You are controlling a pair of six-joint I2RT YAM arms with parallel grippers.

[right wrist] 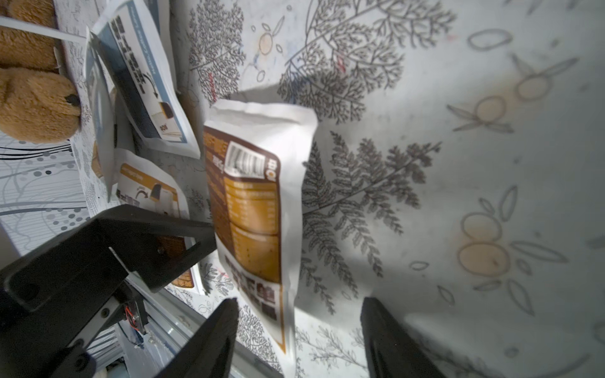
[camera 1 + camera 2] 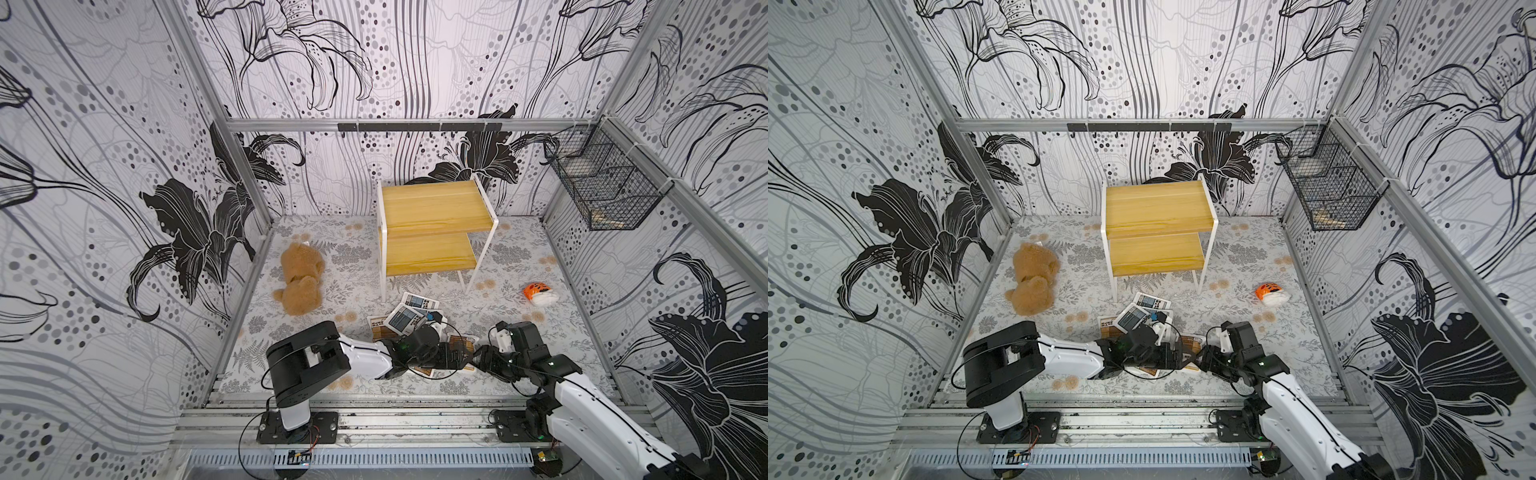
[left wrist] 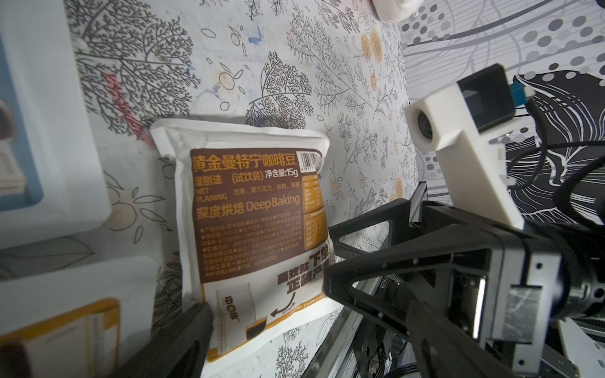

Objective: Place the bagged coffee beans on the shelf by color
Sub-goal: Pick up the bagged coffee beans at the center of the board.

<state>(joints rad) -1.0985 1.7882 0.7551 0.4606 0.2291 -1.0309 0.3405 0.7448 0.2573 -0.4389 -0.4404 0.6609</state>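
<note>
Pouches of coffee beans [image 2: 409, 322] lay heaped on the leaf-printed table [image 2: 519, 257], just in front of the yellow-board shelf [image 2: 432, 208], which stood at the back. In both top views, two grey-blue pouches [image 2: 1150, 302] topped the heap on its shelf side, with brown-orange ones spread nearer the arms. Both arms reached low over that near part.

The left gripper [image 2: 453, 359] was spread wide, with one finger [image 3: 186, 340] showing in its wrist view beside a brown-orange pouch [image 3: 255, 222]. The right gripper [image 1: 299, 301] faced it from the other side, its jaws parted. The same pouch's long edge ran in between its fingers [image 1: 212, 337], closer to one; whether either touched it I could not tell.

A brown teddy bear [image 2: 301, 278] lay left of the shelf, and an orange-and-white toy [image 2: 540, 294] lay to its right. A black wire basket [image 2: 602, 187] hung on the side wall.
</note>
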